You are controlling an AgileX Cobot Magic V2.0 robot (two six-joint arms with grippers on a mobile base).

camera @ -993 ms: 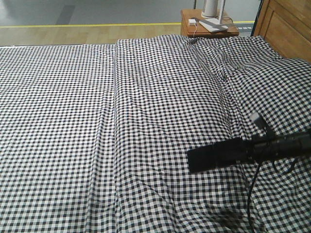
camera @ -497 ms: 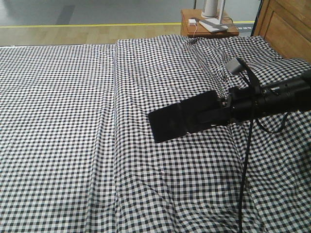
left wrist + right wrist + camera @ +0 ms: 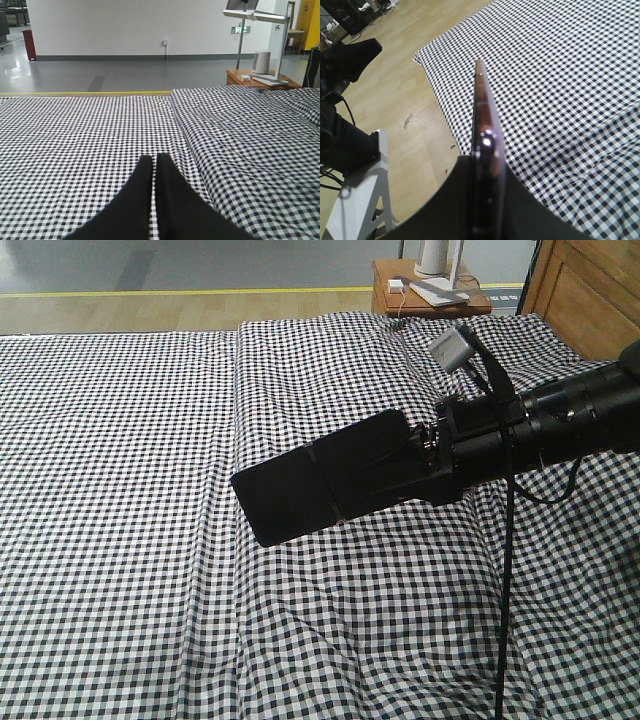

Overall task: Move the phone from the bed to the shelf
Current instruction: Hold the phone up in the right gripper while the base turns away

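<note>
The phone [image 3: 300, 490], a flat glossy black slab, hangs in the air above the middle of the bed [image 3: 120, 490], tilted with its free end down to the left. My right gripper [image 3: 380, 475] is shut on its right end, the arm reaching in from the right. In the right wrist view the phone [image 3: 482, 110] shows edge-on between the two dark fingers of the right gripper [image 3: 485, 162], over the bed's edge [image 3: 560, 75] and wooden floor. My left gripper [image 3: 154, 159] is shut with nothing in it, low over the checked sheet [image 3: 75, 130]. The shelf is out of view.
A brown bedside table [image 3: 430, 295] with a white cylinder and a flat grey item stands behind the bed, beside the wooden headboard [image 3: 590, 290]. A black cable [image 3: 505, 590] hangs from the right arm. A white frame [image 3: 365, 200] and dark equipment [image 3: 345, 60] stand on the floor.
The right gripper has lifted the phone off the sheet and carried it up and to the left, from the lower right of the bed to above its middle.
</note>
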